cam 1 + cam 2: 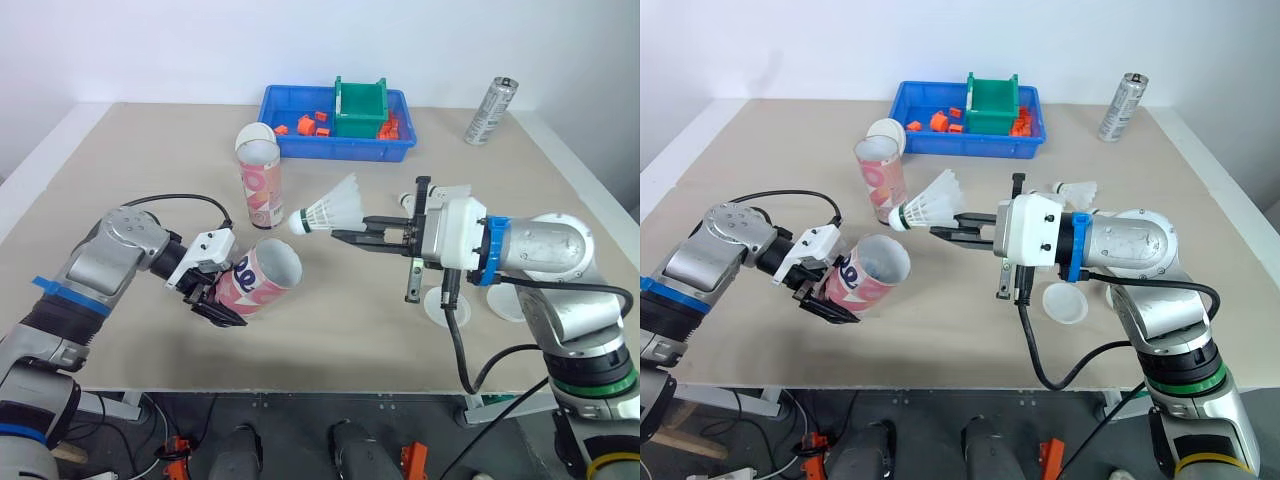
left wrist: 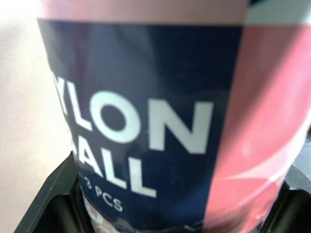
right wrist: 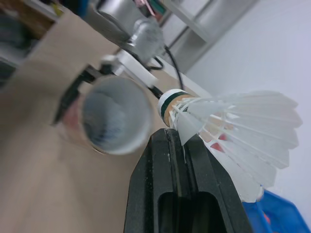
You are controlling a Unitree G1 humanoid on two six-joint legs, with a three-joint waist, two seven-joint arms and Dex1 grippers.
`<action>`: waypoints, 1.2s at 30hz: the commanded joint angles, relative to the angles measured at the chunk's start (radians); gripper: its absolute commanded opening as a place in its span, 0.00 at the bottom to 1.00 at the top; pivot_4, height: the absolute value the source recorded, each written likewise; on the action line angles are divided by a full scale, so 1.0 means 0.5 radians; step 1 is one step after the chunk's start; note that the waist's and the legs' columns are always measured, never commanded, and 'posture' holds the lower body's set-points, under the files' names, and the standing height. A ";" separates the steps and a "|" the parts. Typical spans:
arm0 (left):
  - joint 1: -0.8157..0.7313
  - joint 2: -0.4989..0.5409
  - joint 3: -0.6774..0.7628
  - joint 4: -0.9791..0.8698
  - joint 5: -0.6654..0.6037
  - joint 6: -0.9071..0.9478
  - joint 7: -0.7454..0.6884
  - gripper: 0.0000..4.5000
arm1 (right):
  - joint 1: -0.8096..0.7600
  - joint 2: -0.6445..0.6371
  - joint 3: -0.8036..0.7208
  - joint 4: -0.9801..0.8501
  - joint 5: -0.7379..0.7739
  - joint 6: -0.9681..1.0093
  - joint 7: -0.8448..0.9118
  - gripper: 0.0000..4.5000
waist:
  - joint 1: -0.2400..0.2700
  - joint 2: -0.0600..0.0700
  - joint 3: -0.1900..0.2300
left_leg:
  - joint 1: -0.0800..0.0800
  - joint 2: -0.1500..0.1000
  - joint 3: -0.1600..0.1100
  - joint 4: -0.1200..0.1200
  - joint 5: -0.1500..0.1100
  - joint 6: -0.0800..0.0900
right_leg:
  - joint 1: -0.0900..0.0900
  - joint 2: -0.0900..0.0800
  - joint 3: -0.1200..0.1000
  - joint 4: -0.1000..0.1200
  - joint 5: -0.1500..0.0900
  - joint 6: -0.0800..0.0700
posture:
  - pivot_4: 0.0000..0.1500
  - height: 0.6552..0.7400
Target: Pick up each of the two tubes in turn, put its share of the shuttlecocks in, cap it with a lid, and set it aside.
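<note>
My left pincer (image 1: 218, 303) clamps the glossy pink tube (image 1: 262, 276), tilted over the worktop (image 1: 120, 150) with its round mouth open. Just beyond, my right pincer (image 1: 345, 238) pinches a white-skirted shuttlecock (image 1: 330, 210) — rounded nose near that mouth. Behind stands the second tube (image 1: 262, 186), upright.

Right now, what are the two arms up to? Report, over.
Left tool shut on tilted tube. Right tool shut on shuttlecock, cork beside the tube mouth, not yet in. Nothing between them.
</note>
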 commanded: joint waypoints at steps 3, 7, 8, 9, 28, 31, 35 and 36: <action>-0.053 -0.007 0.076 -0.036 -0.013 -0.006 0.001 0.79 | 0.064 0.035 0.201 -0.067 -0.147 -0.118 0.066 0.02 | 0.000 0.000 0.000 | 0.000 0.000 -0.001 -0.001 0.000 0.000 | 0.000 0.000 -0.002 0.000 -0.001 -0.001 | 1.00 0.96; -0.054 -0.016 0.065 -0.045 -0.005 -0.010 0.001 0.79 | 0.007 0.152 0.353 0.097 -0.320 -0.273 0.064 0.02 | -0.002 0.000 0.000 | 0.000 0.000 0.000 0.001 0.000 0.000 | 0.000 0.000 -0.002 0.000 0.000 -0.002 | 1.00 0.96; -0.056 -0.018 0.064 -0.045 -0.003 -0.011 0.001 0.79 | -0.004 0.171 0.374 0.133 -0.344 -0.304 0.075 0.02 | -0.002 0.000 0.000 | 0.001 0.000 0.000 0.001 0.000 0.000 | 0.000 0.000 -0.002 0.000 0.001 -0.002 | 1.00 0.96; -0.059 -0.017 0.064 -0.044 -0.004 -0.011 0.001 0.79 | -0.022 0.187 0.392 0.177 -0.368 -0.336 0.089 0.02 | -0.001 0.000 0.000 | 0.000 0.001 -0.001 0.001 0.000 0.000 | 0.000 0.000 -0.002 0.000 0.001 -0.002 | 1.00 0.96; -0.008 -0.005 0.063 -0.082 0.015 -0.017 0.001 0.79 | 0.207 0.152 -0.338 0.226 0.135 0.486 -0.298 0.85 | 0.012 -0.002 -0.001 | -0.001 0.001 -0.009 0.000 0.001 -0.002 | 0.003 0.000 -0.013 0.001 -0.002 -0.006 | 1.00 0.96; 0.023 0.009 0.055 -0.077 0.037 -0.038 0.001 0.79 | 0.496 0.207 -0.557 0.321 0.036 0.401 -0.539 0.85 | 0.018 -0.004 -0.002 | 0.000 0.001 -0.011 0.000 0.001 -0.002 | 0.006 -0.001 -0.016 0.000 -0.003 -0.008 | 1.00 0.96; 0.036 0.014 0.050 -0.040 0.081 -0.088 0.001 0.79 | 0.855 0.213 -0.638 0.322 -0.093 0.284 -0.663 0.85 | 0.015 -0.003 -0.002 | 0.001 0.000 -0.011 -0.001 0.001 -0.002 | 0.004 -0.001 -0.016 0.001 -0.003 -0.008 | 1.00 0.96; 0.036 0.014 0.050 -0.036 0.081 -0.093 0.001 0.79 | 0.921 0.226 -0.675 0.313 -0.069 0.270 -0.669 0.85 | 0.013 -0.003 -0.002 | 0.002 0.000 -0.011 -0.001 0.001 -0.002 | 0.005 -0.001 -0.016 0.001 -0.003 -0.008 | 1.00 0.96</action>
